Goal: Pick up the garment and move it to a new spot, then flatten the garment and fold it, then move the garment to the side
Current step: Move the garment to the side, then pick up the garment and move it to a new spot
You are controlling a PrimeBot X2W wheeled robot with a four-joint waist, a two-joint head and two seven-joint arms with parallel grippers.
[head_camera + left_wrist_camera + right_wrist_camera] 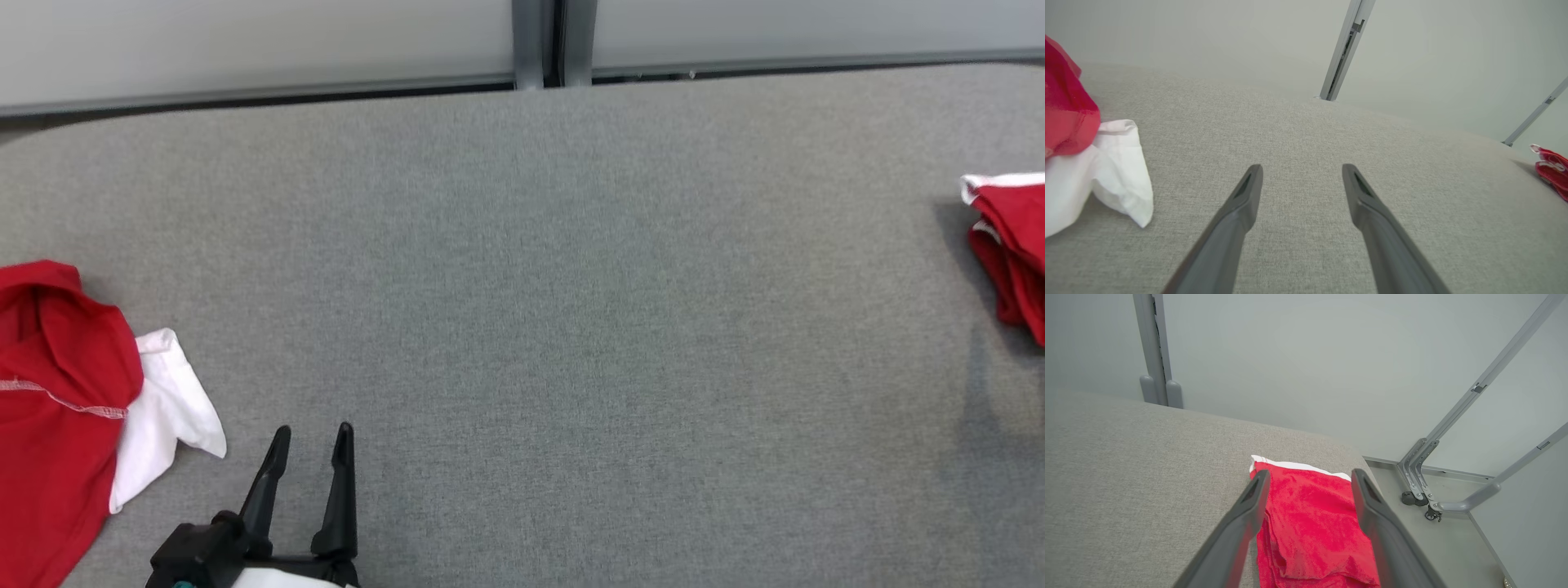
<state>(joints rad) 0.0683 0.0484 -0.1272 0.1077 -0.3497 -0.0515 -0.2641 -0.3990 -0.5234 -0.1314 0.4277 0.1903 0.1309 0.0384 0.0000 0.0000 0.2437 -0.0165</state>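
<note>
A folded red garment with a white trim [1012, 237] lies at the far right edge of the grey padded table [571, 327]. In the right wrist view my right gripper [1310, 477] is open well short of this folded garment [1310, 526], with the cloth showing beyond its two fingers and nothing pinched between them. My left gripper [313, 433] rests open near the table's front left with nothing in it. The left wrist view shows its fingers [1302, 171] spread over bare cloth, with the folded garment [1551, 169] small at the far right.
A crumpled red garment [57, 392] with a white piece [163, 408] sticking out lies at the left edge, close to my left gripper. Past the table's right edge are the floor and a metal frame [1425, 482]. A pale wall with a grey post [551, 41] stands behind.
</note>
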